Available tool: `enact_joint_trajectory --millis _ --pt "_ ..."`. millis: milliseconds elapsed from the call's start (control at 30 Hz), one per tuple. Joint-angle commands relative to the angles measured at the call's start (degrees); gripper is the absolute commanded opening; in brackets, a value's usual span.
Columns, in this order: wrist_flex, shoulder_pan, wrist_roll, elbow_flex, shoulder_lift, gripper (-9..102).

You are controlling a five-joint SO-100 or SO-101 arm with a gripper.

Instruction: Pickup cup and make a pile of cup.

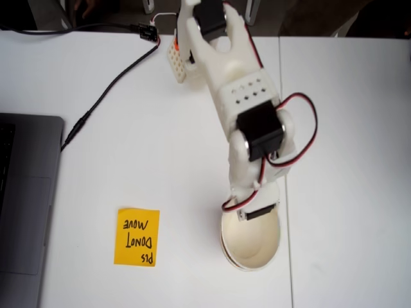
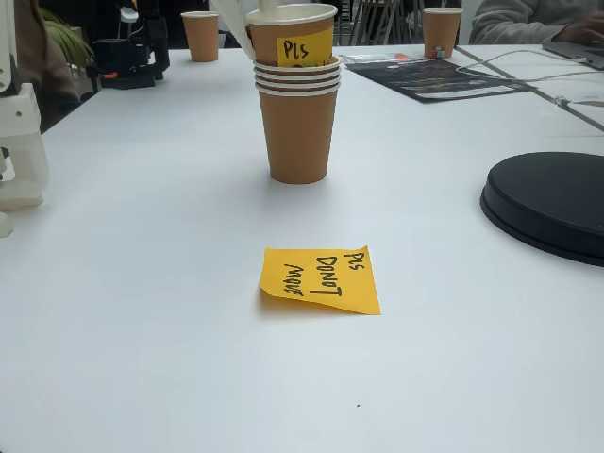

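A pile of cups [image 2: 298,123] stands upright on the white table, several brown paper cups nested with stacked rims. The top cup [image 2: 293,38] carries a small yellow label and sits well higher than the others, only partly pushed in. A white finger [image 2: 238,21] of my gripper [image 2: 253,13] lies against its left rim. From above, the pile shows as one cream-white cup mouth [image 1: 252,247] with a doubled rim. My gripper [image 1: 254,217] reaches over its far edge, shut on the top cup's rim.
An orange sticky note [image 1: 137,237] [image 2: 321,278] lies flat near the pile. A grey laptop [image 1: 26,205] and a black cable [image 1: 103,96] lie at the left. A black round disc [image 2: 552,203] sits on the right. Single cups [image 2: 200,36] [image 2: 442,30] stand far back.
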Motion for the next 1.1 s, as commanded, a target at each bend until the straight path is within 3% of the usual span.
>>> enact_joint_trajectory --millis 0,267,1067 --pt "0.53 0.26 0.79 -0.35 1.14 26" --pt "0.79 0.26 0.79 -0.26 1.14 45" --pt "0.26 3.34 0.79 12.3 12.92 45"
